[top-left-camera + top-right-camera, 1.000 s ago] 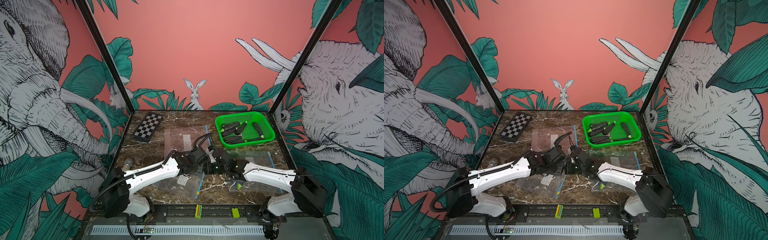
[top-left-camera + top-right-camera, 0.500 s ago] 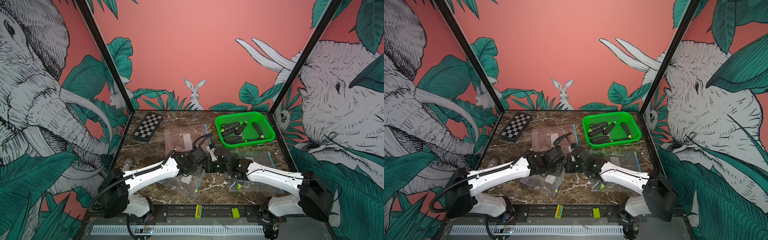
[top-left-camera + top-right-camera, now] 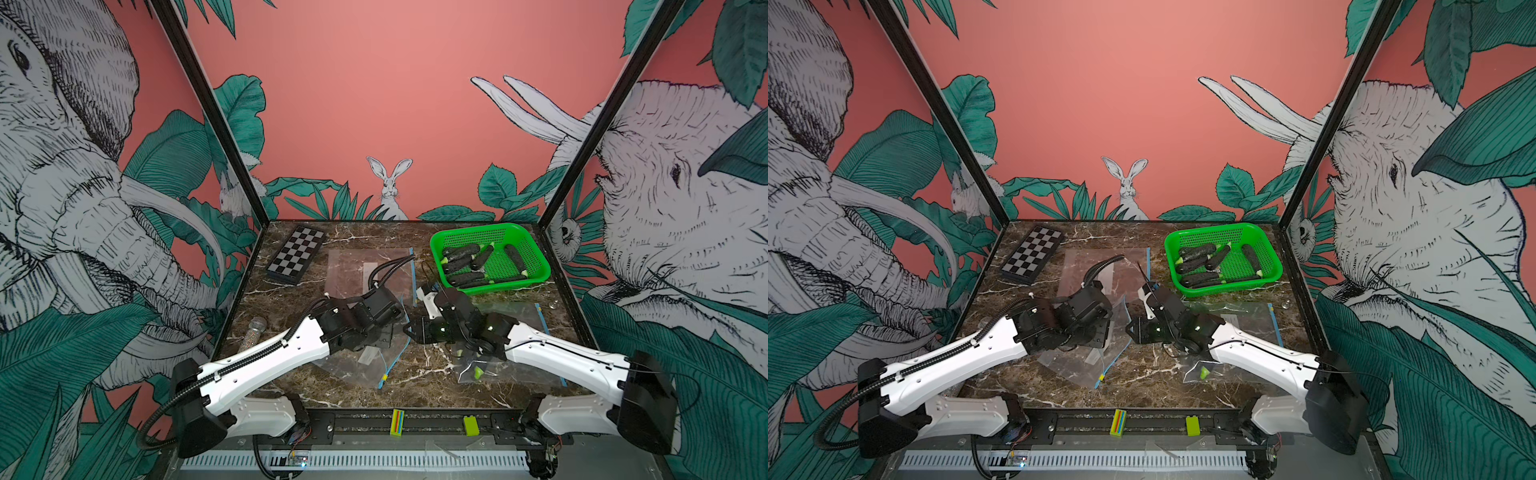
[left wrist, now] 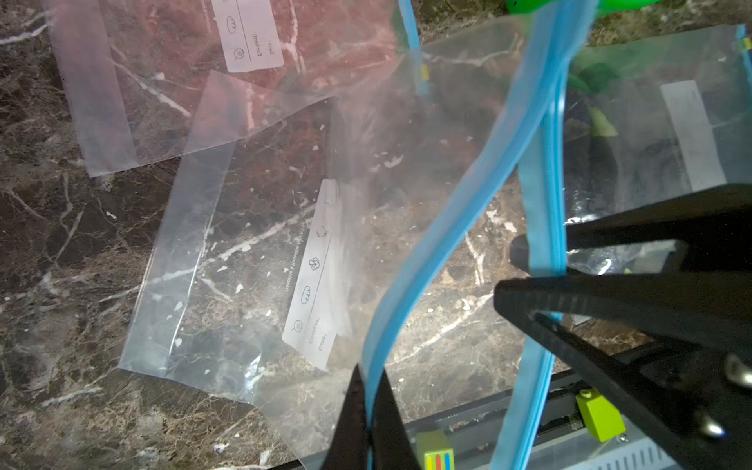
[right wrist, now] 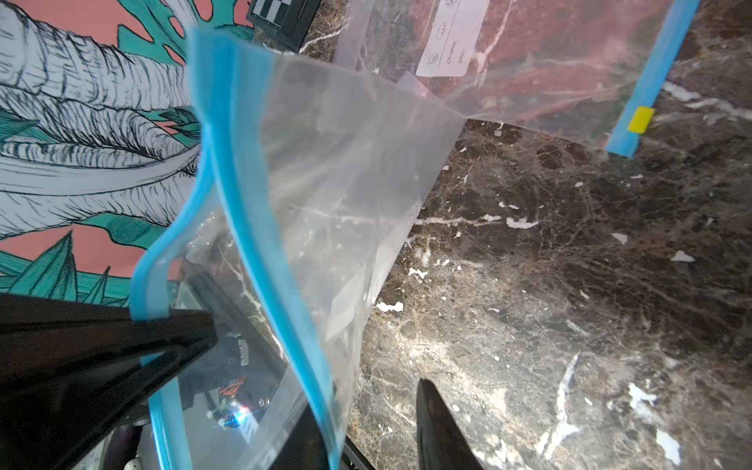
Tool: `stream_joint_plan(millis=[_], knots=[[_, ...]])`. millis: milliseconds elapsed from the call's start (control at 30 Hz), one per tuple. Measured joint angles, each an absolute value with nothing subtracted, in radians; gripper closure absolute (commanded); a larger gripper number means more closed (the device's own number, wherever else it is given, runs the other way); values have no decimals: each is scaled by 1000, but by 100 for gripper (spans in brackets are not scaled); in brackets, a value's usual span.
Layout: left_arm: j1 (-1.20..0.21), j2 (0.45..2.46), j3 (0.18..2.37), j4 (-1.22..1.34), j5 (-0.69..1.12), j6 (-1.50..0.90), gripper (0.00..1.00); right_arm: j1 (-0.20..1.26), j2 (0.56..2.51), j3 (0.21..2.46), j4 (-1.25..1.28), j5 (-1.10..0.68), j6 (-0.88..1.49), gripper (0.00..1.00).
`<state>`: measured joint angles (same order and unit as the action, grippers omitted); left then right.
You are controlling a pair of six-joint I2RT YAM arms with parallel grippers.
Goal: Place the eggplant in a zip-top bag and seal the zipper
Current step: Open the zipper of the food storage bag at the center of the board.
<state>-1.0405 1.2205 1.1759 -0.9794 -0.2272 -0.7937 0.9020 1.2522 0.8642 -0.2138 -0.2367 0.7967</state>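
I see left gripper (image 4: 369, 390) pinched tight on blue zipper edge of zip-top bag (image 5: 325, 183); bag lifted, mid-frame in both top views. Right gripper (image 4: 508, 272) jaws slightly parted, straddling bag's other lip. Eggplants (image 3: 461, 252) in green basket (image 3: 486, 228), upper right.

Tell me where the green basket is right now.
In both top views the green basket sits at the table's far right corner, level with the checkerboard at far left; a flat clear bag lies between them.
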Motion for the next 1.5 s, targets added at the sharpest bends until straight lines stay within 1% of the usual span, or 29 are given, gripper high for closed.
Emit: stream_joint_plan(millis=[167,333,567,767,867,1000,1100,1167,1267,1367,1500], knots=[[-1040,1208,1261,-1034,-234,-803,100,815,1151,903,-310,-261,764,59],[-1041,1207,1360,-1090,-241,-809,100,683,1067,972,-421,-293,698,56],[-1041,1217,1509,-1136,-307,-772,100,488,1041,1079,-584,-351,589,52],[-1031,1342,1798,-1196,-432,-680,100,395,1077,1243,-707,-380,486,45],[-993,1421,1932,-1239,-461,-622,100,346,1104,1327,-749,-404,446,45],[-918,1580,2218,-1356,-484,-529,100,301,1151,1424,-775,-437,411,42],[-896,1711,2473,-1434,-514,-468,100,300,1199,1481,-779,-476,395,36],[-884,1769,2575,-1471,-525,-440,100,300,1238,1513,-784,-492,384,34],[-872,1796,2573,-1493,-533,-414,100,300,1290,1542,-786,-513,373,32],[-861,1799,2500,-1493,-538,-402,100,299,1327,1575,-796,-517,362,29],[-847,1799,2426,-1475,-531,-397,100,297,1359,1639,-799,-545,349,29]])
